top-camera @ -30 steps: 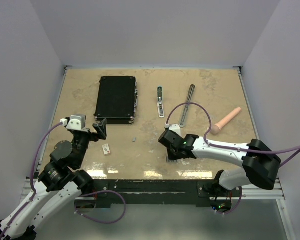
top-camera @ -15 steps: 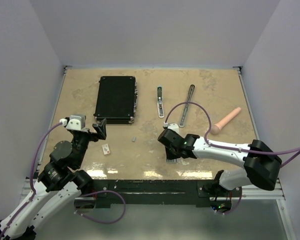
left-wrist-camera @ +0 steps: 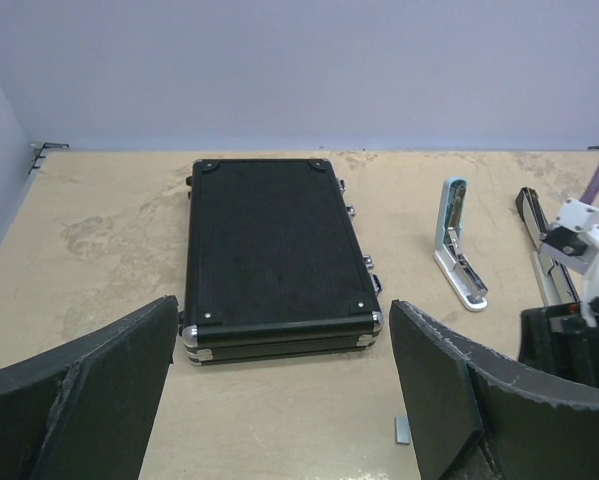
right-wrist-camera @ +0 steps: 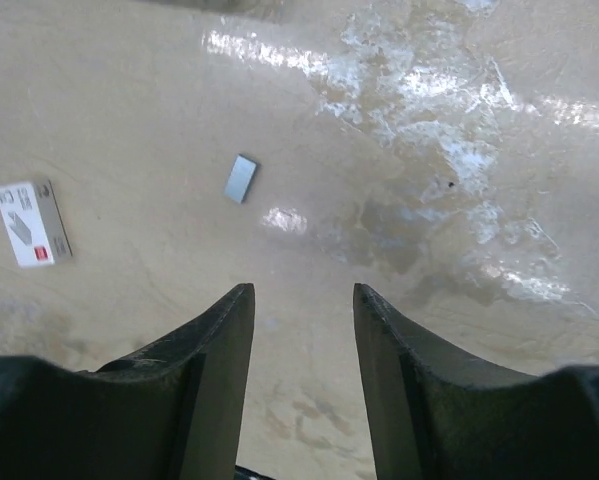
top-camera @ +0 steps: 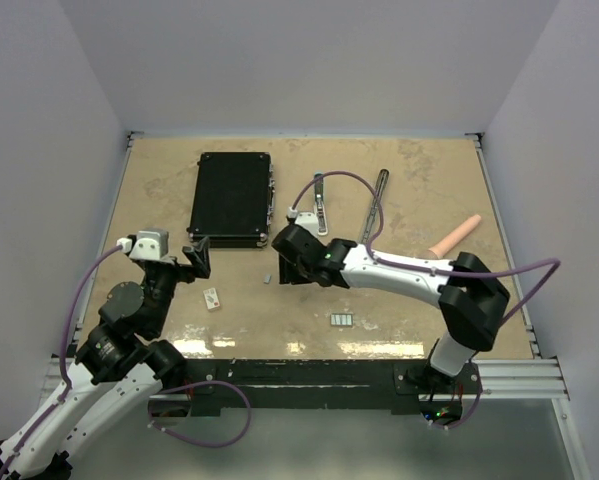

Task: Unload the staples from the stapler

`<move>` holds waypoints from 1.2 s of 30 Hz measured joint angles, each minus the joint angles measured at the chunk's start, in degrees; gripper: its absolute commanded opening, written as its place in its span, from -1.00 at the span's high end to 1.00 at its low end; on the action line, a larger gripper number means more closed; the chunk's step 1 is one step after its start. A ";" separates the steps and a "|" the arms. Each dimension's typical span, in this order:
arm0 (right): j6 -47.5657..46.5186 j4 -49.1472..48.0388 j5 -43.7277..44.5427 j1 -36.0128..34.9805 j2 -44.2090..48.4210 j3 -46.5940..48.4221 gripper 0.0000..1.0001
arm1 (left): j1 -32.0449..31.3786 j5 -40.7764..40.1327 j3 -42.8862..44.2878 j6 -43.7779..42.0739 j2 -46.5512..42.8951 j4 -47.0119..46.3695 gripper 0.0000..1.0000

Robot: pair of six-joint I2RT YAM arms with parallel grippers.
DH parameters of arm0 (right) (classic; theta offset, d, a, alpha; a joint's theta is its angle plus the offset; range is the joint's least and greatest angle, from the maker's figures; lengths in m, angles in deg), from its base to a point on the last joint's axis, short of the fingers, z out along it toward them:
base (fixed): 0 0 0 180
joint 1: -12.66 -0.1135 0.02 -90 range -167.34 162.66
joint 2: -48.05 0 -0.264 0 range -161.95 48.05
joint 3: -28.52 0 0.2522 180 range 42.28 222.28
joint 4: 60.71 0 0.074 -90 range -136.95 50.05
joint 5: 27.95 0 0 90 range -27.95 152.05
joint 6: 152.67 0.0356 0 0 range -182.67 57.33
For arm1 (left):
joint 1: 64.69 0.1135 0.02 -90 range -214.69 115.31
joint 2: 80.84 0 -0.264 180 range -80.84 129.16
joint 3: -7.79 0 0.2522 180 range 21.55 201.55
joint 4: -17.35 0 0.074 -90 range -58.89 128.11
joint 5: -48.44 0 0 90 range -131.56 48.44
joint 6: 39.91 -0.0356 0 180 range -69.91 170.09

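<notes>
While the right arm is stretching from its base across the middle of the table, forearm lying low and wrist bending downward, the right gripper (top-camera: pixel 284 265) is hanging just over the tabletop with its jaws standing partly apart and gripping nothing; only bare table is showing between its fingers (right-wrist-camera: pixel 214 370). One strip of staples (top-camera: pixel 267 278) is lying flat just ahead of those fingers, apart from them, and a second strip of staples (top-camera: pixel 342 319) is sitting near the front edge. Farther back, the stapler (top-camera: pixel 320 205) is sitting whole and open, a separate long bar (top-camera: pixel 374 210) to its right. Folded close to its base, the left arm is aiming the left gripper (top-camera: pixel 199 255) at the black case (left-wrist-camera: pixel 274 250), jaws spread wide and holding nothing.
</notes>
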 measured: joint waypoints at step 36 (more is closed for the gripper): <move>12.48 9.75 9.57 -3.74 -28.89 25.94 0.30 | 0.00 -1.38 0.00 0.00 -1.51 -0.04 -0.82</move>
